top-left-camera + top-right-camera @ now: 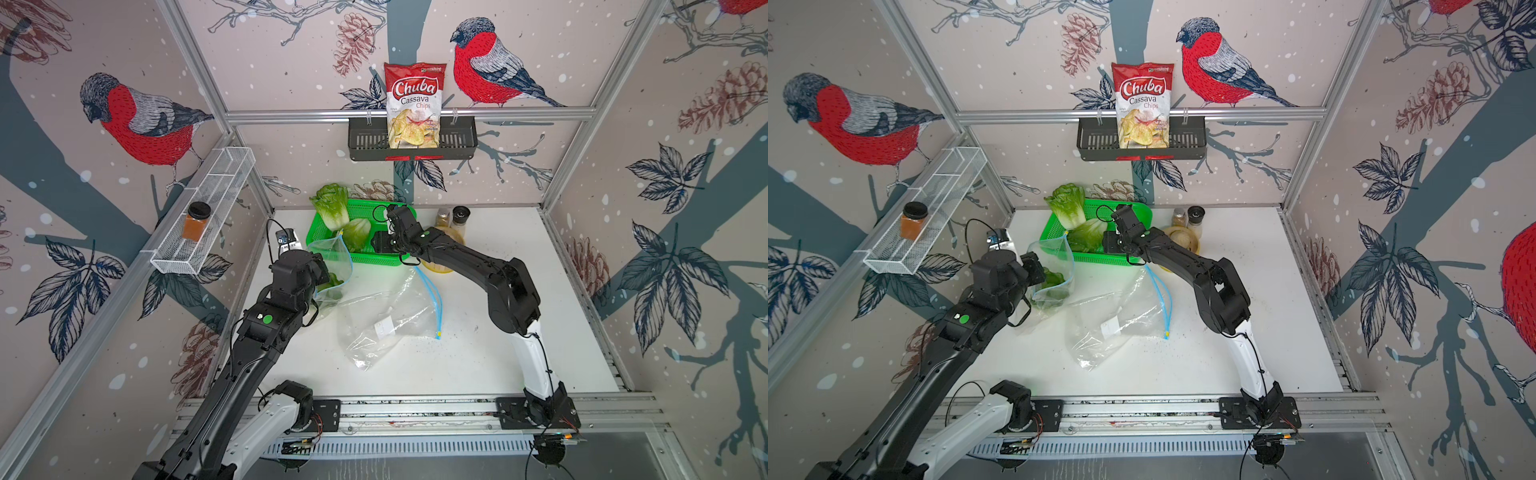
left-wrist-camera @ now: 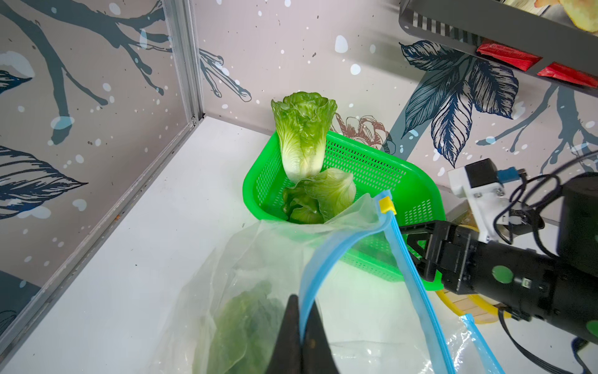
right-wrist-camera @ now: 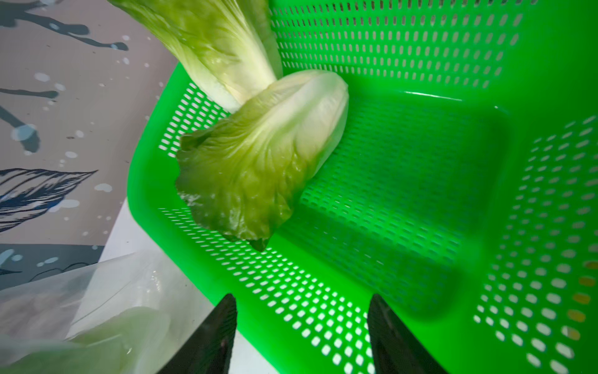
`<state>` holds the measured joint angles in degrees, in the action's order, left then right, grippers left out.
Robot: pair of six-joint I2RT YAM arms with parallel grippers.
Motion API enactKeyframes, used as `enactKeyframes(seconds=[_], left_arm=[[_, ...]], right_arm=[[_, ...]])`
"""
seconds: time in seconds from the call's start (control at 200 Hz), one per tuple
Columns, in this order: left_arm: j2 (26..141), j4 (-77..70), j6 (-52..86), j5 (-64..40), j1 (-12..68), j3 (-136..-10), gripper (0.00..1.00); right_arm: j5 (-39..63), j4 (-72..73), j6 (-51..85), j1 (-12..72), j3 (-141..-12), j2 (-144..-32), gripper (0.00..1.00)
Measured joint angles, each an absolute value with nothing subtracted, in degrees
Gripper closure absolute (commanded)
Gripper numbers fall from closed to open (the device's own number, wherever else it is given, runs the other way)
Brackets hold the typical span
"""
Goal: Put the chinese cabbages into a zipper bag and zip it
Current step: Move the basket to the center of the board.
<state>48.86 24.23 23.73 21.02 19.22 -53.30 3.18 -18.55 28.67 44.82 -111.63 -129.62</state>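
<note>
Left gripper (image 2: 302,311) pinches the clear blue-zippered plastic bag (image 2: 259,255) by its rim, propping it open; right gripper (image 3: 302,298), wide and empty, faces the crinkled green cabbage (image 1: 358,232) at nine o'clock.

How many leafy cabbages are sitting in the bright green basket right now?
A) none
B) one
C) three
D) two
D: an upright crinkly green cabbage with a pale base stands in the bright green plastic mesh basket, and a second cabbage lies beside it. The third cabbage is inside the clear plastic zipper bag.
</note>
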Motion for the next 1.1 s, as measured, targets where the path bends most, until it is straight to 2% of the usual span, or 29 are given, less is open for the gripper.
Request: enactKeyframes(seconds=[0.2, 0.505, 0.896, 1.101], left_arm=[[48.8, 24.3, 24.0, 21.1, 19.2, -52.7, 0.97], [48.7, 24.2, 24.2, 21.8, 19.2, -52.1, 0.97], [47.9, 24.3, 25.2, 24.5, 19.2, -50.8, 0.97], [47.5, 24.3, 25.5, 25.3, 19.2, -50.7, 0.97]], right_arm=[[0.7, -22.7, 28.5, 43.8, -115.4, -134.2, 0.34], [-3.1, -25.3, 28.4, 42.5, -112.5, -134.0, 0.33], [-7.8, -26.0, 26.9, 40.3, -101.3, -127.1, 0.31], [-10.0, -26.2, 26.2, 41.3, -100.6, -123.6, 0.27]])
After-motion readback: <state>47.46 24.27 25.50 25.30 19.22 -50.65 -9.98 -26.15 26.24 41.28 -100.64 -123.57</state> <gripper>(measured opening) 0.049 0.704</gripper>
